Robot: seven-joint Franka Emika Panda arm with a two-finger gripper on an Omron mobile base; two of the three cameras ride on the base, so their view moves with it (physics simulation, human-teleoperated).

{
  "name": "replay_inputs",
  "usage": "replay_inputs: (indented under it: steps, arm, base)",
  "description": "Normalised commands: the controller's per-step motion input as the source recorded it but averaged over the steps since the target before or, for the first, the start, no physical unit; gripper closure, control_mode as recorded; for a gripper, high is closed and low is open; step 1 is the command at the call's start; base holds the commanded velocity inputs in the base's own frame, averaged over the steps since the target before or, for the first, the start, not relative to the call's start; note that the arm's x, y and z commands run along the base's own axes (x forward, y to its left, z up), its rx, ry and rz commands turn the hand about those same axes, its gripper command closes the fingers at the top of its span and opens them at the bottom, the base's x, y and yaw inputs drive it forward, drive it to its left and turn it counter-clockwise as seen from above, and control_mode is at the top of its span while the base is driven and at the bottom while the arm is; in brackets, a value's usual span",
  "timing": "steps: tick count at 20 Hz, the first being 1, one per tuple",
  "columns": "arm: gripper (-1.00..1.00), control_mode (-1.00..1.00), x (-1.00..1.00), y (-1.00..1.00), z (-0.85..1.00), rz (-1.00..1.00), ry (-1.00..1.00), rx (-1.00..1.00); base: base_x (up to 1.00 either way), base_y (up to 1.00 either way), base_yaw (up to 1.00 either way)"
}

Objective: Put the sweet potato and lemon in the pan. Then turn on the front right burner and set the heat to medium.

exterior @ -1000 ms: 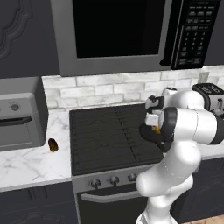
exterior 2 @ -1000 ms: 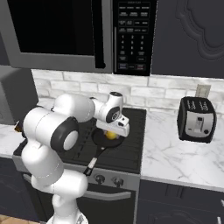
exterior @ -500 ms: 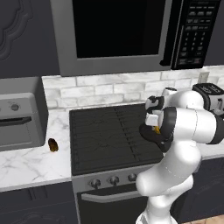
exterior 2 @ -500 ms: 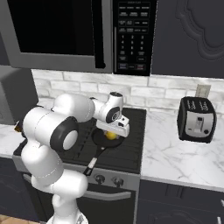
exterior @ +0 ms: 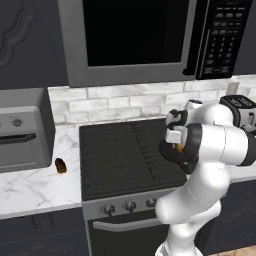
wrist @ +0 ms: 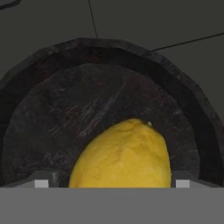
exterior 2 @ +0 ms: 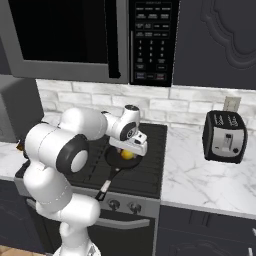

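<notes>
I use the pan [exterior 2: 123, 161] as the reference landmark for every position below.

Gripper state: I have the gripper [exterior 2: 131, 149] hanging directly over the pan, fingers pointing down into it. In the hand view the two finger tips sit at the lower corners, well clear of the lemon [wrist: 123, 155] on both sides, so I read the jaws as spread wide and gripping nothing. The lemon lies between the fingers but is not pinched.

Container contents: the pan holds one item, the lemon. It lies on the pan floor, inside the rim, toward the near wall as the hand camera sees it. In the right base view the lemon shows as a yellow spot in the pan directly under the hand. The pan itself sits on the front right burner [exterior 2: 145, 172], its long handle [exterior 2: 108, 182] running toward the front edge of the cooktop.

Reason for this arrangement, as I judge it: the hand is low and centred over the pan so that the fruit comes to rest inside the rim and does not roll onto the grates.

Remaining item: the sweet potato [exterior: 60, 165] lies on the marble counter [exterior: 35, 185], well apart from the pan, beyond the far-left edge of the cooktop and just beside the toaster oven [exterior: 22, 135]. It is not yet in the pan, and the burner knobs [exterior: 130, 205] below the pan are untouched by the arm.
</notes>
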Motion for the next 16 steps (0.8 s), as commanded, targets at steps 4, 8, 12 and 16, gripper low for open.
replay_inputs:
  steps: [4,8,12,16]
  arm:
    - [-1.00,-1.00,0.00,0.24,0.19,0.04,-0.01,0.00]
    - [-1.00,-1.00,-0.02,0.33,0.39,0.05,-0.01,0.00]
    - [-1.00,-1.00,-0.04,0.32,0.43,0.02,-0.01,0.00]
    - [-1.00,-1.00,-0.07,0.29,0.43,0.01,-0.01,0.00]
  base:
    - [0.00,0.00,0.00]
    - [0.00,0.00,0.00]
    - [0.00,0.00,0.00]
    - [0.00,0.00,0.00]
